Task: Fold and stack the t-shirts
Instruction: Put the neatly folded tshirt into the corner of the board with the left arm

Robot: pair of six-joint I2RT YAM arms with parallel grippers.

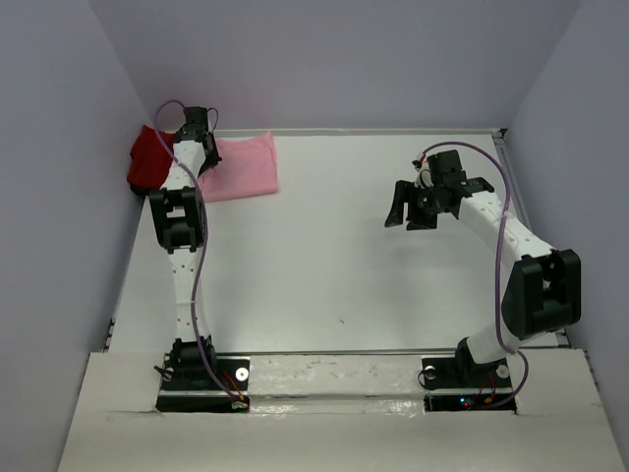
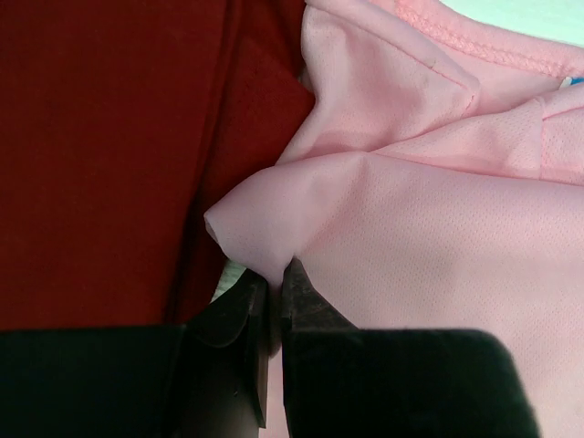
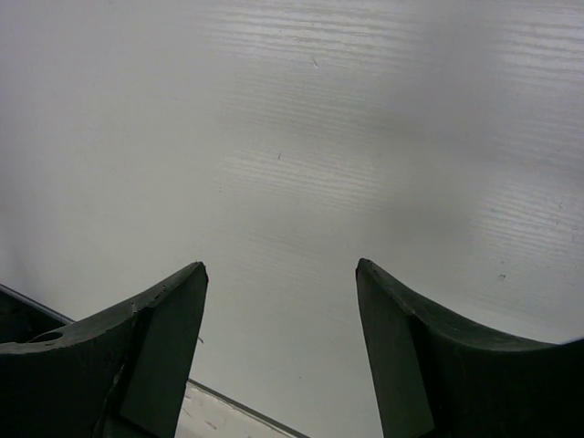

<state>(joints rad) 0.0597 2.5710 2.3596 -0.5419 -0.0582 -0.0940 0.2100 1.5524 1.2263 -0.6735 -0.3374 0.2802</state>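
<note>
A folded light pink t-shirt [image 1: 244,165] lies at the far left of the table, and a deep red t-shirt [image 1: 149,157] sits against its left side in the corner. My left gripper [image 1: 200,128] reaches over where they meet. In the left wrist view it [image 2: 276,272] is shut on a pinched fold of the pink t-shirt [image 2: 429,228], with the red t-shirt [image 2: 109,155] to the left. My right gripper [image 1: 411,211] hangs open over bare table at the right; nothing lies between its fingers [image 3: 173,328].
Grey walls close in the table [image 1: 334,256] on the left, back and right. The red shirt is pressed into the back left corner by the wall. A raised white ledge [image 1: 334,379] with both arm bases runs along the near edge.
</note>
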